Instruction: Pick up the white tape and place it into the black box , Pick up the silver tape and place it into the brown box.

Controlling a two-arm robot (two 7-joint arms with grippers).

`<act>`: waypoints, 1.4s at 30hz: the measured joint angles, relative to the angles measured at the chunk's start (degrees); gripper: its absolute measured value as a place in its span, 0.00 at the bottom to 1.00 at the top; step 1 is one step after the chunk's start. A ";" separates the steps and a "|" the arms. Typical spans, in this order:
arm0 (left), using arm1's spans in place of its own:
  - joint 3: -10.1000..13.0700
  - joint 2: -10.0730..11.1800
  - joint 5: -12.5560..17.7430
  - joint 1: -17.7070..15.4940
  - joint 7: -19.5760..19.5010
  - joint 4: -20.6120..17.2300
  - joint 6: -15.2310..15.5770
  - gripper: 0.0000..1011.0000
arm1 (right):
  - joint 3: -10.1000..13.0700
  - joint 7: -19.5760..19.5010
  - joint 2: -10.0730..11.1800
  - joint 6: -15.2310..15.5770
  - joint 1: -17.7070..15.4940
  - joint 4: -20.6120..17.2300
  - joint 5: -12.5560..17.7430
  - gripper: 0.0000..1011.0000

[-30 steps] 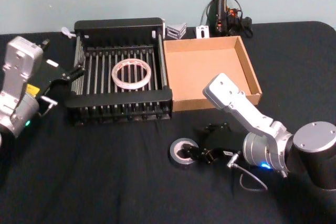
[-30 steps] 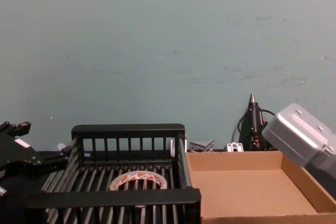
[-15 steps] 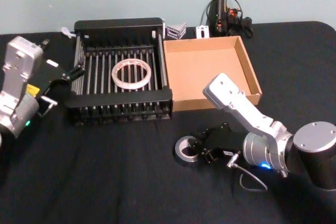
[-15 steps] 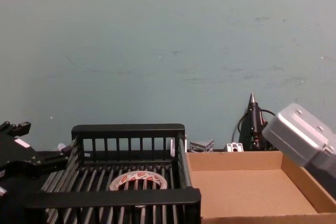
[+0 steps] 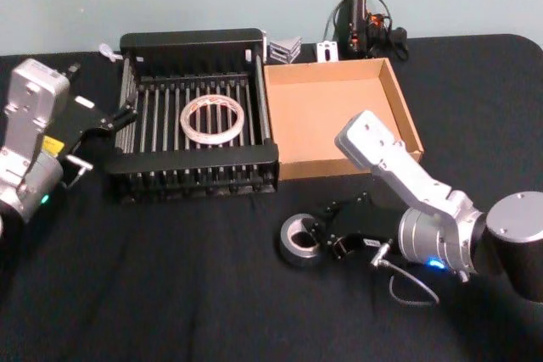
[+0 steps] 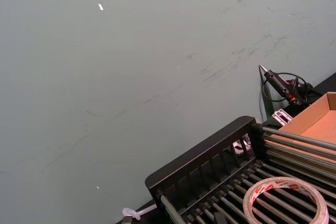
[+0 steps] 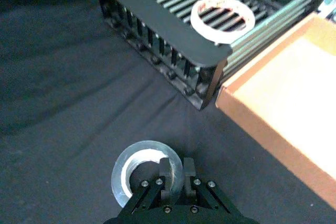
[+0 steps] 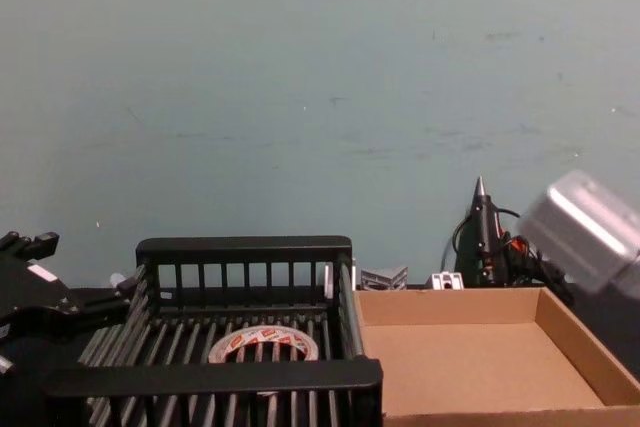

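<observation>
The silver tape [image 5: 297, 239] is just in front of the brown box [image 5: 335, 116], tipped up off the black cloth. My right gripper [image 5: 316, 235] is shut on the wall of the silver tape [image 7: 139, 174], with the right gripper [image 7: 177, 166] clamping one finger inside the ring and one outside. The white tape [image 5: 212, 119] lies flat on the slatted floor of the black box [image 5: 191, 157]. The white tape [image 8: 263, 343] sits low behind the front rim of the black box [image 8: 245, 247]. My left gripper [image 5: 109, 136] rests open beside the crate's left wall.
A black tool with cables [image 5: 365, 19] and small metal brackets [image 5: 284, 47] stand at the table's back edge behind the boxes. The two boxes sit side by side, touching. Black cloth covers the table, with open room in front.
The silver tape has gone from lying flat to tipped up in my right gripper, shifted slightly towards the boxes. My right forearm has swung a little right. The left arm has not moved.
</observation>
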 joint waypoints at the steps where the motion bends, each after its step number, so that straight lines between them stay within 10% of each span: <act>1: 0.00 0.00 0.00 0.00 0.00 0.00 0.00 0.99 | 0.16 0.09 0.14 -0.09 -0.04 -0.30 0.22 0.15; 16: 0.00 0.00 0.00 0.00 0.00 0.00 0.00 0.99 | 6.21 -4.64 -1.85 0.55 1.92 -1.65 4.58 0.15; 29: 0.00 0.00 0.00 0.00 0.00 0.00 0.00 0.99 | 8.07 -10.76 -8.76 0.92 11.70 8.78 3.19 0.15; 42: 0.00 0.00 0.00 0.00 0.00 0.00 0.00 0.99 | 6.19 -14.67 -16.49 -2.72 22.44 27.23 -2.06 0.15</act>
